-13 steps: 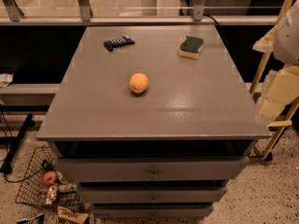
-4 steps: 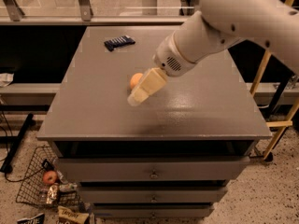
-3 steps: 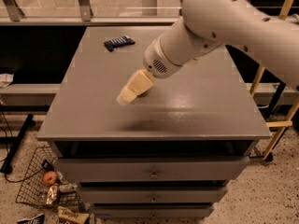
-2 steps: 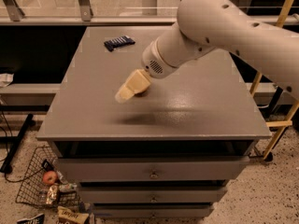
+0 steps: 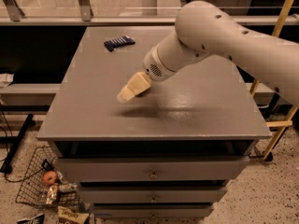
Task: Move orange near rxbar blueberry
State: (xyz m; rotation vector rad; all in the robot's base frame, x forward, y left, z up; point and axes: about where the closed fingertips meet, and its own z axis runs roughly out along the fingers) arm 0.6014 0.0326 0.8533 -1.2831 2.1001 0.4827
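The rxbar blueberry (image 5: 119, 42), a flat navy bar with pale stripes, lies at the far left of the grey tabletop (image 5: 93, 106). The orange is hidden: my gripper (image 5: 132, 88), a cream-coloured tip on the big white arm (image 5: 224, 36), sits low over the middle of the table where the orange lay. The arm reaches in from the upper right. The gripper is well in front of the bar and a little to its right.
The arm covers the back right of the table. Drawers (image 5: 152, 171) run below the front edge. A wire basket (image 5: 32, 190) with a red apple (image 5: 49, 177) and snack packs stands on the floor at lower left. A yellow frame (image 5: 280, 125) stands at the right.
The arm swung in from the right and came down over the orange. The orange showed beside the gripper 1.3 s ago and is now covered. The bar has not moved.
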